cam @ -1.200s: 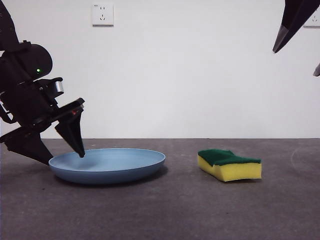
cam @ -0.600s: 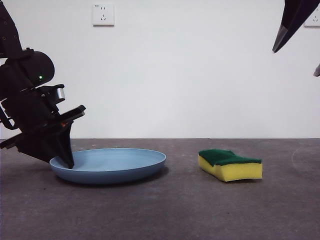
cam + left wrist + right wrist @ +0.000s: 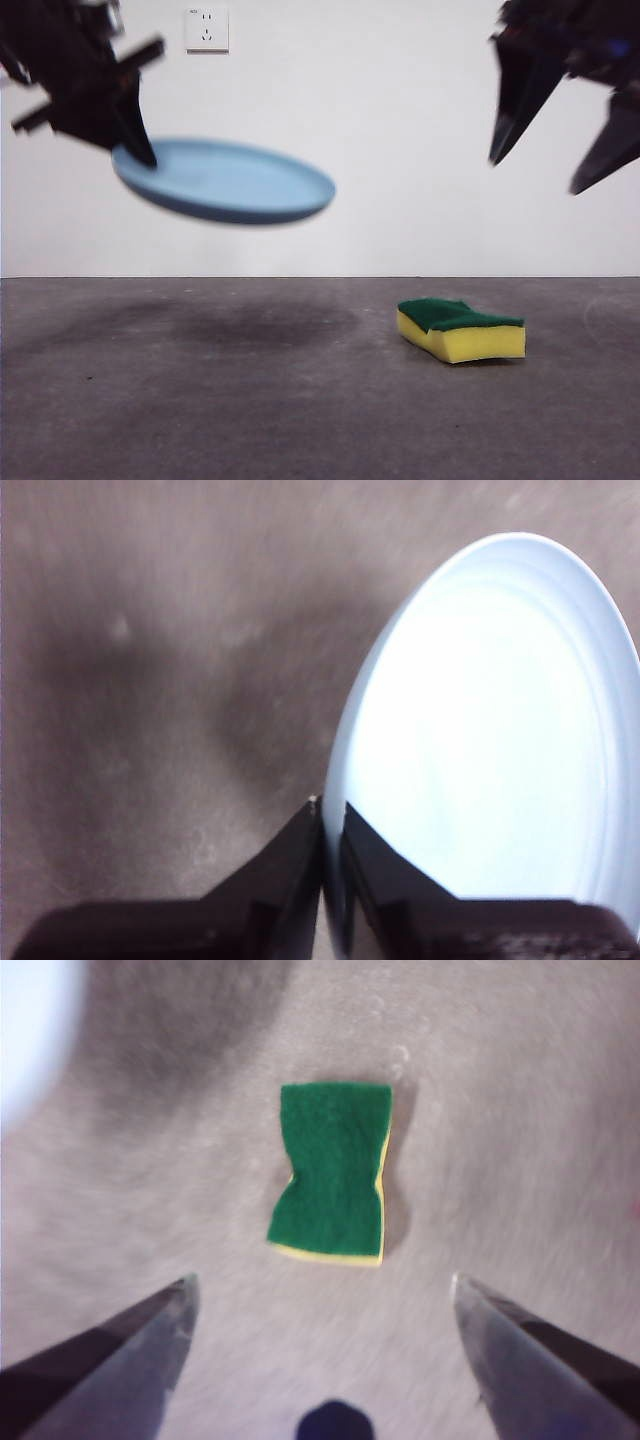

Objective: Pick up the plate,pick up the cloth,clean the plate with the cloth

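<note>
My left gripper (image 3: 135, 150) is shut on the rim of the light-blue plate (image 3: 225, 182) and holds it high above the table at the left, tilted. The left wrist view shows the jaws pinching the plate's (image 3: 490, 740) edge, with the gripper (image 3: 330, 815) at its rim. The cloth, a yellow sponge with a green top (image 3: 460, 329), lies on the table at the right. My right gripper (image 3: 555, 170) is open, high above the sponge. In the right wrist view the sponge (image 3: 333, 1170) lies beyond the open gripper (image 3: 320, 1295).
A grey table top (image 3: 250, 400) runs across the front view. A white wall with a socket (image 3: 206, 29) stands behind it. The plate's shadow (image 3: 200, 325) lies on the table at the left.
My left gripper has lifted the plate from the table to high in the air. My right gripper has come down and in from the top right corner, above the sponge.
</note>
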You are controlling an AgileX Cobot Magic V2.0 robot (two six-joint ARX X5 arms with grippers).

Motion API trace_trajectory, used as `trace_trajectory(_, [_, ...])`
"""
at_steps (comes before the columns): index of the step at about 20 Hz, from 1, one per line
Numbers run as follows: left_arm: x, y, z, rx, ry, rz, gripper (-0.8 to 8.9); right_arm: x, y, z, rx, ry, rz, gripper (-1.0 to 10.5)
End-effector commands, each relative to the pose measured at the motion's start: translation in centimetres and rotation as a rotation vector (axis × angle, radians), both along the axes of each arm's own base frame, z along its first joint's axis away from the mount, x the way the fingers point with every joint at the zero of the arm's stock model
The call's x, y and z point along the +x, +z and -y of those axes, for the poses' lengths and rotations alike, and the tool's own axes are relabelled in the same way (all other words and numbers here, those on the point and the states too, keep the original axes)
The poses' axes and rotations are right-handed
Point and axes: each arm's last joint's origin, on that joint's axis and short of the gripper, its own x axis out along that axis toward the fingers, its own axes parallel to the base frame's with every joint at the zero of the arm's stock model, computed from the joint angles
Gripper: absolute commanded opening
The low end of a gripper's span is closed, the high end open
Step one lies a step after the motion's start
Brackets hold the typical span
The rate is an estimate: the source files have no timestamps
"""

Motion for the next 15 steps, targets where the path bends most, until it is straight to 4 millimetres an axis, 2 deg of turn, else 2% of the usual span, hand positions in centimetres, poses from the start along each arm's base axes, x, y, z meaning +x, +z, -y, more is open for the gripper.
trace_trajectory(1, [-1.8,1.8,0.2,-0.002,-0.026,0.038,-0.08,1.4,-0.8,-1.7,-0.085,0.049,-0.001,3.7])
trace_trajectory(4, [-4.5,3.9,0.3,0.003,-0.059,0.062,-0.08,3.6,-2.6,-3.7,-0.137,0.074,-0.007,3.7])
trace_trajectory(7, [-6.3,4.9,0.8,0.012,-0.099,0.067,-0.08,5.7,-5.6,-5.1,-0.147,0.092,-0.009,3.7])
trace_trajectory(12, [-7.2,4.8,1.8,0.033,-0.156,0.043,-0.08,7.2,-9.1,-5.8,-0.169,0.091,-0.074,3.6])
trace_trajectory(13, [-7.2,4.8,2.0,0.032,-0.164,0.046,-0.08,7.3,-9.9,-5.8,-0.178,0.094,-0.097,3.1])
trace_trajectory(15, [-7.2,4.9,2.3,0.031,-0.172,0.051,-0.08,7.6,-11.3,-6.0,-0.192,0.097,-0.134,2.8])
